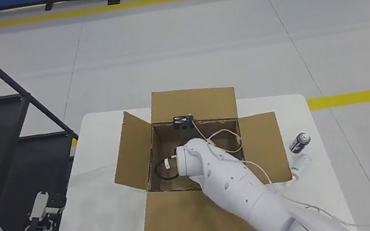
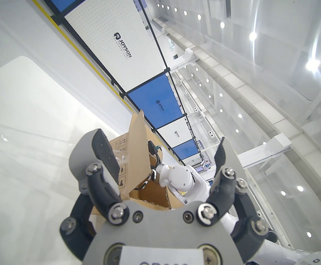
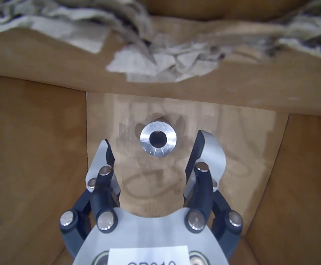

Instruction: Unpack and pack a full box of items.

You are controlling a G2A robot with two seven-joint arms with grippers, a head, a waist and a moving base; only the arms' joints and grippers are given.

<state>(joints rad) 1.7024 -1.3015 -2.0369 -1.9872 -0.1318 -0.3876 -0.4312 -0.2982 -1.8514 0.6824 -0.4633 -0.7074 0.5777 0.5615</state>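
Hanging just outside the near-left corner of the table (image 1: 104,201), the left gripper (image 2: 160,136) has its fingers spread wide and holds nothing. Judge it parked there to leave the box (image 1: 186,216) free for the other arm.

The box sits at the middle of the table, toward the far edge. All four flaps are folded outward, so you have its whole mouth to work through. The right arm (image 1: 241,194) crosses the near flap and goes down inside.

There the right gripper (image 3: 154,139) is open and empty. Its fingertips frame a metal piece (image 3: 158,142), a short, shiny round part with a dark bore, standing on the box floor. The fingers appear clear of the part; how high above it they are, you cannot tell. The pose reads as lined up for a pinch across the round body.

Beyond the part, the box's torn cardboard edge runs along the far side. Room is tight here, with cardboard walls closing in on both sides of the fingers, so plan a straight lift before any swing.

A can (image 1: 299,142) and a pale bottle-like item (image 1: 301,165) rest near the right edge, just beside the right flap. They look already unpacked. Bare tabletop along the left edge offers you further set-down room.
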